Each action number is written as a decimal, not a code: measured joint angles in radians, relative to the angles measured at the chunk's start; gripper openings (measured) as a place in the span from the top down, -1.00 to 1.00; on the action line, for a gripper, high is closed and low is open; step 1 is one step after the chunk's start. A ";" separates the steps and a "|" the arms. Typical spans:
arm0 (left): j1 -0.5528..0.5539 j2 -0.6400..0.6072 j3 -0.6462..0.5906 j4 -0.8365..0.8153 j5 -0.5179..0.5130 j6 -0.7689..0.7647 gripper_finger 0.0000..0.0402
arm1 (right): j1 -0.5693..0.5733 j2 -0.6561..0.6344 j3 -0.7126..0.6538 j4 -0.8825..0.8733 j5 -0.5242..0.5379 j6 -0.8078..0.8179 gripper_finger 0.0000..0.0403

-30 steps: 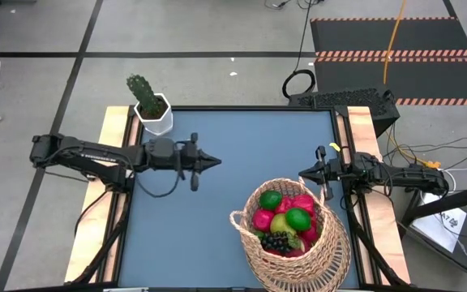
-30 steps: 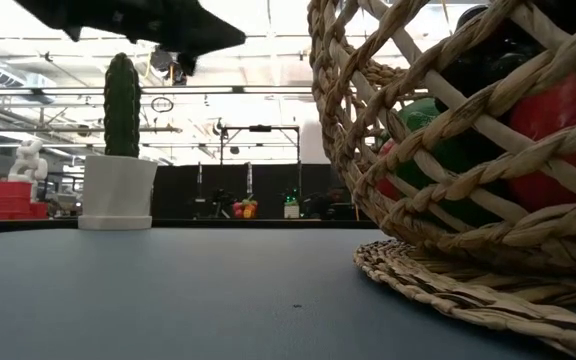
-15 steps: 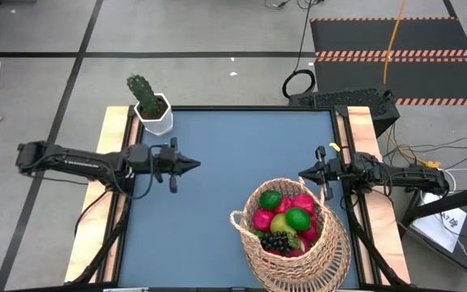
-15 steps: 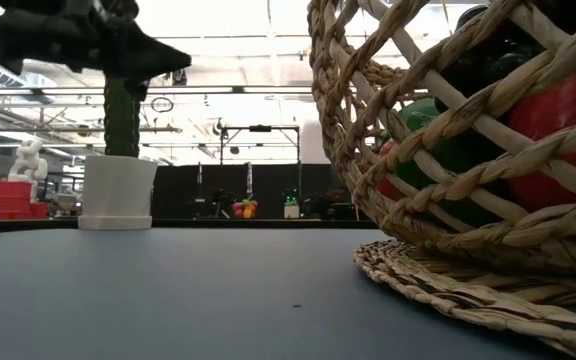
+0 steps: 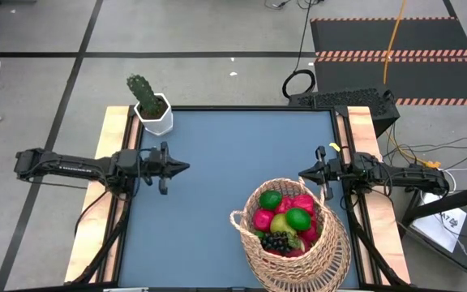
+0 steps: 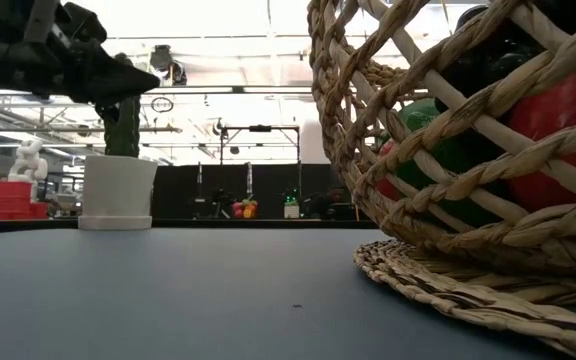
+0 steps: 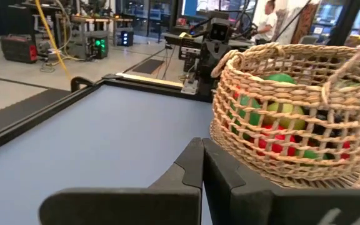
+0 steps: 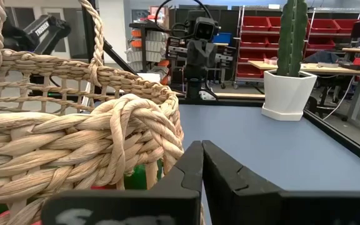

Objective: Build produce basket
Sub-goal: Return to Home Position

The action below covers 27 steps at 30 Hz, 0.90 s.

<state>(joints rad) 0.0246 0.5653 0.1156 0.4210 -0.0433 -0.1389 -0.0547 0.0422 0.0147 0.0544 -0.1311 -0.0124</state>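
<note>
The tan wicker basket (image 5: 292,235) stands on the blue table (image 5: 217,146) at its near right, holding the produce (image 5: 284,219): red, green and yellow-green fruits and a dark grape bunch. It also shows in the low view (image 6: 468,150), the left wrist view (image 7: 292,119) and the right wrist view (image 8: 74,125). My left gripper (image 5: 185,168) is shut and empty over the table's left edge, seen too in its wrist view (image 7: 202,153). My right gripper (image 5: 302,173) is shut and empty at the right edge, just beyond the basket's far rim (image 8: 202,156).
A green cactus in a white pot (image 5: 149,104) stands on the table's far left corner, also seen in the low view (image 6: 118,160) and the right wrist view (image 8: 289,69). The blue table surface between the arms lies bare.
My left gripper has drawn back toward the table's left edge, staying shut and empty. The basket and my right gripper have kept still.
</note>
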 joint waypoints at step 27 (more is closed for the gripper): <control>0.000 -0.256 -0.066 -0.159 0.016 0.030 0.99 | 0.000 0.000 0.000 0.001 0.000 0.000 1.00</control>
<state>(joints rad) 0.0246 0.3094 0.0494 0.2620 -0.0277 -0.1094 -0.0547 0.0425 0.0143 0.0555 -0.1310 -0.0123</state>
